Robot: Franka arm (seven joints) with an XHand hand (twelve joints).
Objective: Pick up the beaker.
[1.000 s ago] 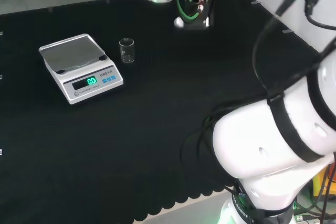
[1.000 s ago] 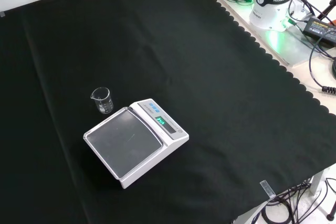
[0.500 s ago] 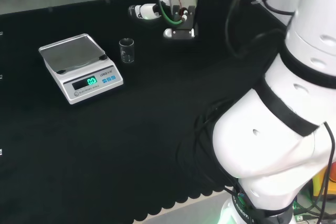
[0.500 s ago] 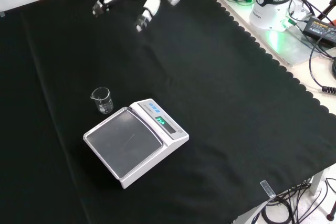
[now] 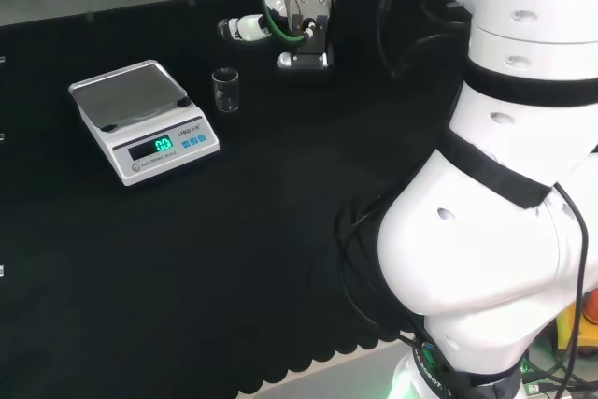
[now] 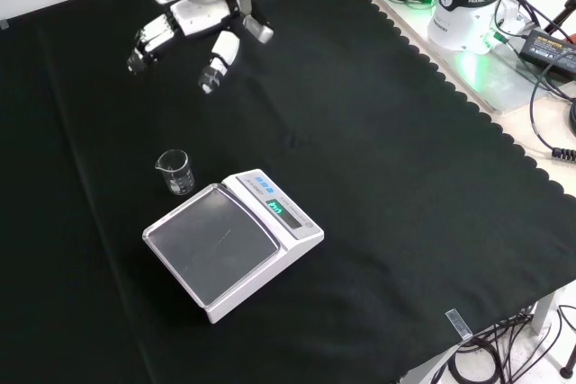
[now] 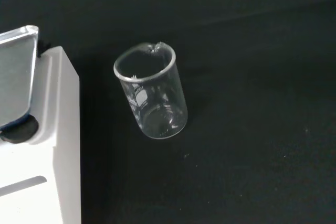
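Observation:
A small clear glass beaker (image 5: 225, 91) stands upright on the black cloth just right of the scale in the head view; in the front view the beaker (image 6: 175, 173) sits beside the scale's upper left corner. It looks empty in the wrist view, where the beaker (image 7: 151, 97) is close and central. The hand (image 6: 193, 20) hovers above the cloth, higher in the front view than the beaker and well apart from it, with its fingers (image 6: 148, 40) spread and fairly straight, holding nothing. In the head view the hand (image 5: 280, 21) is behind and right of the beaker.
A white digital scale (image 5: 142, 119) with a steel pan and lit green display stands next to the beaker; the scale (image 6: 232, 242) is below it in the front view. The arm's white links (image 5: 505, 137) stand at the head view's right. Cables and boxes (image 6: 504, 24) lie beyond the cloth's scalloped edge.
The hand has come down and toward the beaker, moving left in the head view and lower in the front view. The arm's links have swung over. Beaker and scale have not moved.

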